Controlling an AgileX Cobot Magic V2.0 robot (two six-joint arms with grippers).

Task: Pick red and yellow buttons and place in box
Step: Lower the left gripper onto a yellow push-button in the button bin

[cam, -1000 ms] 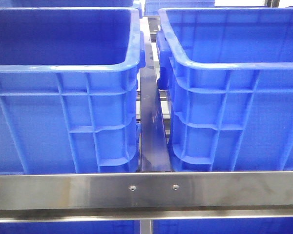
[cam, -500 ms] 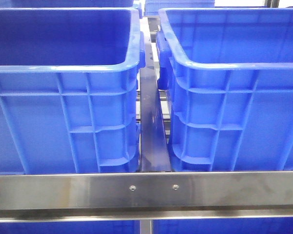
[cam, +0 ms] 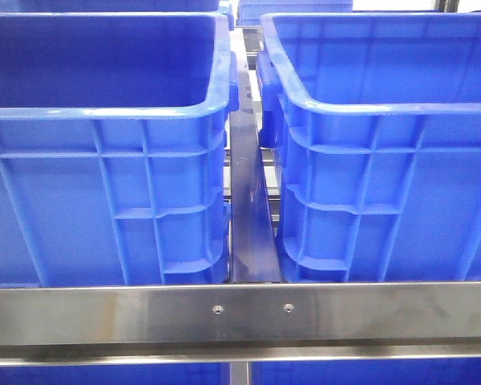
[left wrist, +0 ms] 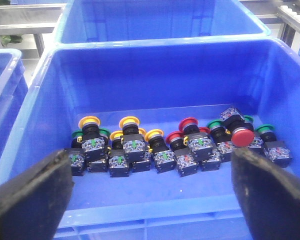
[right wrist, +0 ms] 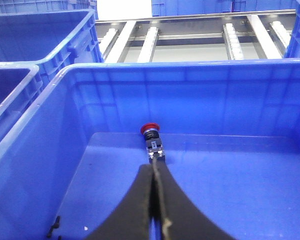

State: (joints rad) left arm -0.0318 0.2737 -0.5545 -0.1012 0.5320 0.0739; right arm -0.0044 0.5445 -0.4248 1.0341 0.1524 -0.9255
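Several push buttons lie in a row on the floor of a blue bin (left wrist: 155,85) in the left wrist view. Yellow buttons (left wrist: 129,121) sit toward one end and red buttons (left wrist: 243,136) toward the other, with green ones mixed in. My left gripper (left wrist: 150,162) hangs wide open above the bin's near wall, holding nothing. In the right wrist view my right gripper (right wrist: 154,167) is shut over a second blue box (right wrist: 200,90). One red button (right wrist: 152,137) lies on that box's floor by the far wall, just past the fingertips. No gripper shows in the front view.
The front view shows two tall blue bins, one on the left (cam: 104,112) and one on the right (cam: 385,104), side by side behind a steel rail (cam: 240,313). More blue bins (right wrist: 35,35) and conveyor rollers (right wrist: 190,35) lie beyond the box.
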